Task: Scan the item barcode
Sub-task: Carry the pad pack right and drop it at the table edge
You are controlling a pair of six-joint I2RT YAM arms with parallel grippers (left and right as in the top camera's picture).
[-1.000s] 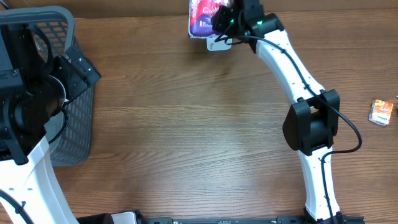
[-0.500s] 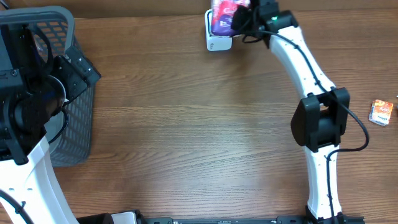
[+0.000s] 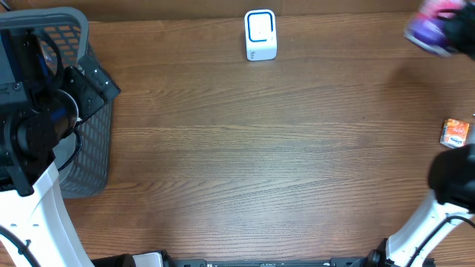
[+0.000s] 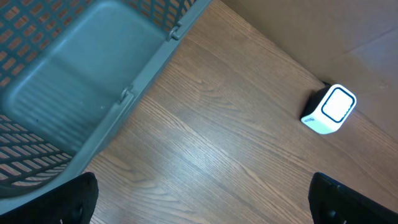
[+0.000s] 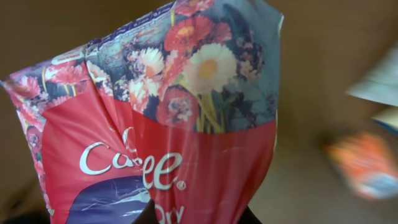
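Observation:
The item is a soft red and purple packet (image 5: 168, 124) printed with flowers and white lettering; no barcode shows on the side I see. My right gripper (image 5: 199, 219) is shut on its lower edge. From above, the packet (image 3: 429, 30) is a blur at the table's far right back corner, well to the right of the white barcode scanner (image 3: 260, 35). My left gripper (image 4: 205, 211) hangs open over bare wood beside the basket, with one dark fingertip (image 4: 74, 199) at each lower corner and nothing between them. The scanner (image 4: 329, 109) also lies ahead in that view.
A grey mesh basket (image 3: 93, 141) stands at the left edge under my left arm (image 3: 37, 126). The basket's rim (image 4: 149, 56) fills the upper left of the left wrist view. A small orange box (image 3: 454, 133) lies near the right edge.
My right arm has swung right with the packet, from above the scanner to the far right back corner. The scanner is now uncovered. The left arm has not moved.

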